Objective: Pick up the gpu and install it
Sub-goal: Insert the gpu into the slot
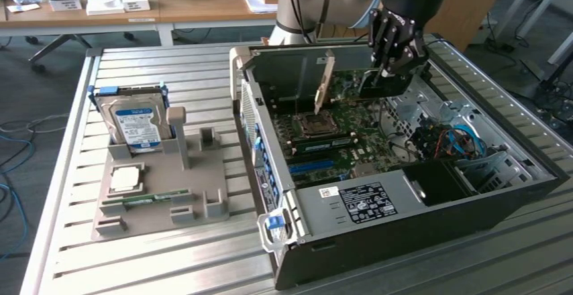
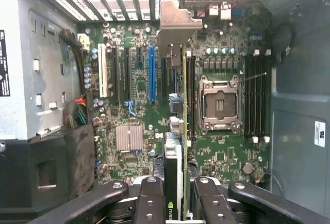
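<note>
In the upper right of the exterior view, the gripper [image 1: 396, 72] reaches into the open computer case [image 1: 403, 234] on the bench [image 1: 161, 67]. Its fingers [image 2: 150, 201] are clamped on the gpu [image 2: 174, 170], one on each face. The card stands edge-on over the motherboard [image 2: 139, 87], between the blue slot [image 2: 151, 74] and the CPU socket [image 2: 220, 104], with its silver bracket [image 2: 178, 20] toward the case's rear wall.

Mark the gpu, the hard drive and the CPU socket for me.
gpu [image 2: 174, 146], wrist view, its edge-on body.
hard drive [image 1: 134, 121], exterior view, its blue-white label.
CPU socket [image 2: 220, 104], wrist view, its open centre.
</note>
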Action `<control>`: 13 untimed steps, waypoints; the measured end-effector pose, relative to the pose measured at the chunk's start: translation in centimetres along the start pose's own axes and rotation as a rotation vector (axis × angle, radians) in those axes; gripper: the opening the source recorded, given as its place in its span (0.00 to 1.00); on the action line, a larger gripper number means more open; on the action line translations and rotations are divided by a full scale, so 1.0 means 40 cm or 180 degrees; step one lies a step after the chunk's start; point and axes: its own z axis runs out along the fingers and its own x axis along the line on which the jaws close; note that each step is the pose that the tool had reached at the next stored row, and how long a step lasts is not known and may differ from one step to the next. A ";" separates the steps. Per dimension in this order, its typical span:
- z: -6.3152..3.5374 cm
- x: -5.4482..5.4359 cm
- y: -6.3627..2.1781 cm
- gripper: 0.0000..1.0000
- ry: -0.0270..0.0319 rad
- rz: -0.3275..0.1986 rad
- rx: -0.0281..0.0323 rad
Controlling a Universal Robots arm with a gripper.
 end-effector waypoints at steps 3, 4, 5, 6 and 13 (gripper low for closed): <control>0.000 0.000 0.000 0.27 0.0000 0.0001 -0.0015; 0.000 0.000 0.000 0.27 0.0000 0.0000 -0.0015; 0.000 0.000 0.000 0.27 0.0000 0.0000 -0.0015; 0.000 0.000 0.000 0.27 0.0000 0.0001 -0.0015; 0.010 0.001 0.000 0.27 0.0001 0.0000 -0.0015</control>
